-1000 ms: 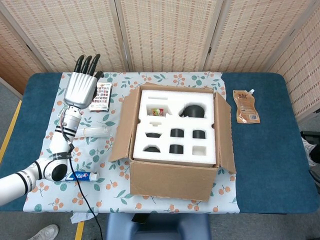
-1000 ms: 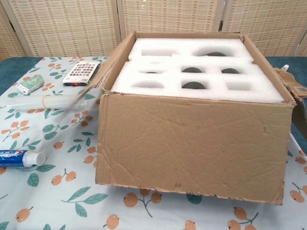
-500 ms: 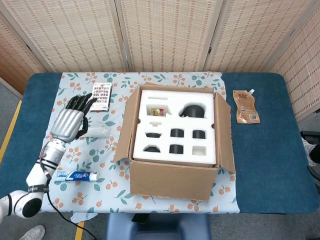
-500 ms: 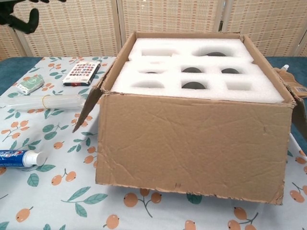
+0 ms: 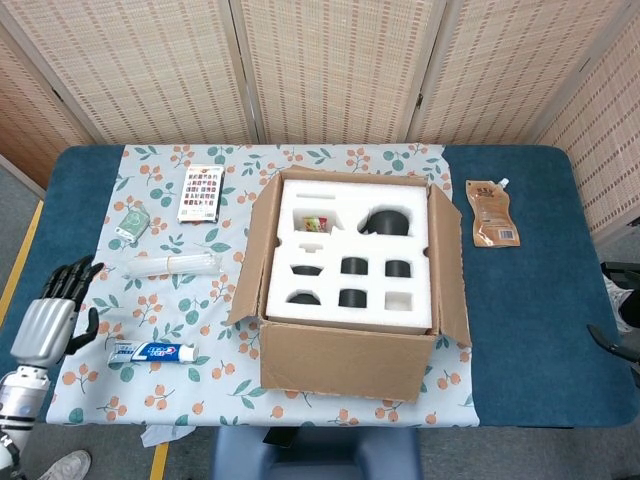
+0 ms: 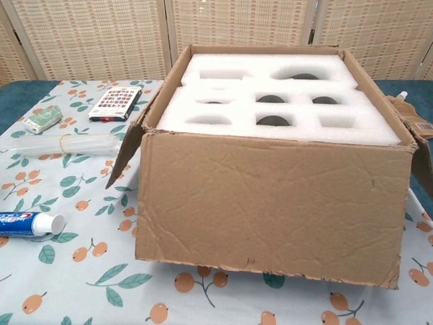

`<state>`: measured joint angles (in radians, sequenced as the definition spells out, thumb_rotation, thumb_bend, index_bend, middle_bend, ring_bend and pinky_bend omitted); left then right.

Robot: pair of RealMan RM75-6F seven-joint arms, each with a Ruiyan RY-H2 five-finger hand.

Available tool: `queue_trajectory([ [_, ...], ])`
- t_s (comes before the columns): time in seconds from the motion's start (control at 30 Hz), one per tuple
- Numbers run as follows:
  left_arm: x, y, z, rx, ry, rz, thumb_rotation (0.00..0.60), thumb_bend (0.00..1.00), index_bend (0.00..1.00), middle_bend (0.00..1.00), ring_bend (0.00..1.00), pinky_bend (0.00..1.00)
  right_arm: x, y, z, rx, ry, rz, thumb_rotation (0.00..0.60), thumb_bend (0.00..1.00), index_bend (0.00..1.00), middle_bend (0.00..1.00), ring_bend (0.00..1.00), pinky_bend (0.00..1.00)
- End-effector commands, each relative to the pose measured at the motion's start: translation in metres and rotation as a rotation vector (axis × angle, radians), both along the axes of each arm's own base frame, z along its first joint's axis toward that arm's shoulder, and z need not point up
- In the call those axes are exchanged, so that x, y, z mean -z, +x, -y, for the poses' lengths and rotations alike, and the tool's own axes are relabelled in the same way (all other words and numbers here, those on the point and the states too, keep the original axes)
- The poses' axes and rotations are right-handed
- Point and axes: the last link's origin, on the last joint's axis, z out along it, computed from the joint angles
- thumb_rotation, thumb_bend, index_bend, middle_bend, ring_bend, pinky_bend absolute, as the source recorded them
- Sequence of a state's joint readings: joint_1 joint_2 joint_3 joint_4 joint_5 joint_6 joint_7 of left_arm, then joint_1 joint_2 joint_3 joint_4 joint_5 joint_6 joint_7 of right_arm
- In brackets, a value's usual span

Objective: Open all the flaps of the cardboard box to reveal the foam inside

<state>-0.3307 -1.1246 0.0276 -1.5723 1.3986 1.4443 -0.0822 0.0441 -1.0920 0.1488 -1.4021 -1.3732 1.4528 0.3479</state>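
Cardboard box [image 5: 350,300] sits mid-desk, flaps folded out, white foam [image 5: 350,250] exposed. Left robot hand [image 5: 45,320] hangs empty, fingers loosely apart, at the desk's left edge; retreat should stay clear.

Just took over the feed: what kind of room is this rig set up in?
Probably a lab or demo corner, not a home: woven folding screens wall off the blue table, yellow floor tape marks it, and a floral tablecloth lies under the cardboard box.
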Motion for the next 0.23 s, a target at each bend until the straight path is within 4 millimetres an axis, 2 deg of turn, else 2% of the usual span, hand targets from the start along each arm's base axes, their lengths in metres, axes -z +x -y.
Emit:
queue_trajectory([
  [0.03,-0.0028,-0.0317,0.0307,-0.028,0.123,-0.016,0.600,0.60,0.00,0.00,0.00,0.00,0.0164,0.0058,0.0086,0.007,0.036,-0.025,0.433,0.26,0.15,0.00,0.00,0.00],
  [0.07,-0.0031,-0.0365,0.0334,-0.050,0.125,-0.044,0.600,0.56,0.00,0.00,0.00,0.00,0.0182,0.0073,0.0087,0.007,0.038,-0.035,0.432,0.26,0.15,0.00,0.00,0.00],
  [0.13,-0.0063,-0.0336,0.0339,-0.038,0.141,-0.047,0.600,0.51,0.00,0.00,0.00,0.00,0.0193,0.0089,0.0083,0.008,0.030,-0.047,0.432,0.26,0.14,0.00,0.00,0.00],
  [0.23,-0.0090,-0.0328,0.0368,-0.024,0.147,-0.023,0.600,0.49,0.00,0.00,0.00,0.00,0.0196,0.0120,0.0074,0.007,0.011,-0.050,0.434,0.26,0.13,0.00,0.00,0.00],
])
